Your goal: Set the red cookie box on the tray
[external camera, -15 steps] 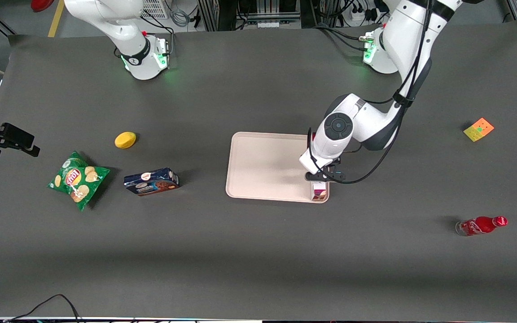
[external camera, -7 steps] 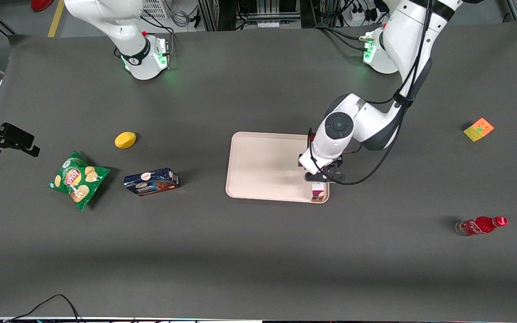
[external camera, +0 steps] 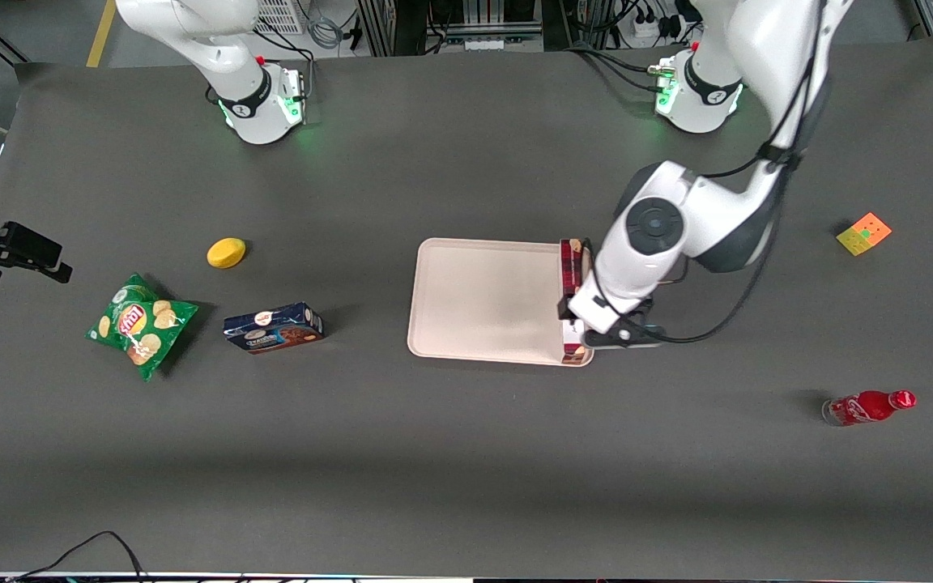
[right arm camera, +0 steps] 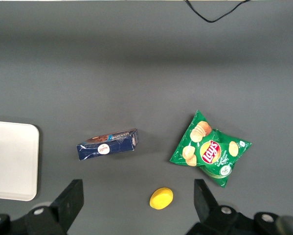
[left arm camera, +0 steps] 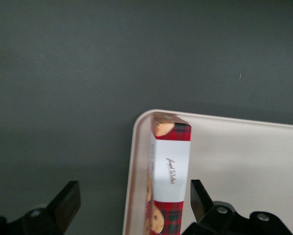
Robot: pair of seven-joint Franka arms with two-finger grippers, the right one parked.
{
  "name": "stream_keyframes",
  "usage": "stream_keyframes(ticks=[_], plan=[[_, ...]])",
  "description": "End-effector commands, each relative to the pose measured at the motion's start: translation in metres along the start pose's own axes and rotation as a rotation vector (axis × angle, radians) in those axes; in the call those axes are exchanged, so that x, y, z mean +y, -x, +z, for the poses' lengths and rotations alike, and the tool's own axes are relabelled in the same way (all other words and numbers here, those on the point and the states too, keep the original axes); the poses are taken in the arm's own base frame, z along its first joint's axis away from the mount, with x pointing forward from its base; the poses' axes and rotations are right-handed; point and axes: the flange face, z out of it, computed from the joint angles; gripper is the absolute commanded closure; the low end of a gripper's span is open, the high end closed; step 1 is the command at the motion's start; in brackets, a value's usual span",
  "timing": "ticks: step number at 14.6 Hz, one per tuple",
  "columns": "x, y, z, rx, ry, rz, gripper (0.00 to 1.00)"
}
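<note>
along the tray's (external camera: 475, 300) edge toward my working arm lies the red cookie box (left arm camera: 169, 182), inside the rim, and my claw (left arm camera: 131, 205) hangs above it, fingers (left arm camera: 64, 205) spread wide, touching nothing.

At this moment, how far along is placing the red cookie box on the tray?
Done: the red cookie box lies on the tray, along its edge toward the working arm's end. In hand: nothing; the gripper is open, well above the box. Left: only retreating, it seems.
</note>
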Motion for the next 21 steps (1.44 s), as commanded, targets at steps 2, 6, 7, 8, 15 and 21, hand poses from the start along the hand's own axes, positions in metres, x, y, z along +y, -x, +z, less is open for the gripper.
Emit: stream_keyframes(ticks=[2, 6, 7, 8, 15, 21], plan=[[-0.092, -0.035, -0.102, -0.041, -0.023, 0.082, 0.00], [-0.178, -0.044, -0.186, -0.061, -0.039, 0.117, 0.00], [-0.200, -0.040, -0.204, -0.072, -0.041, 0.116, 0.00], [-0.214, -0.033, -0.221, -0.071, -0.043, 0.123, 0.00], [-0.254, 0.010, -0.299, -0.040, -0.010, 0.078, 0.00], [-0.257, 0.010, -0.300, -0.030, -0.007, 0.073, 0.00]])
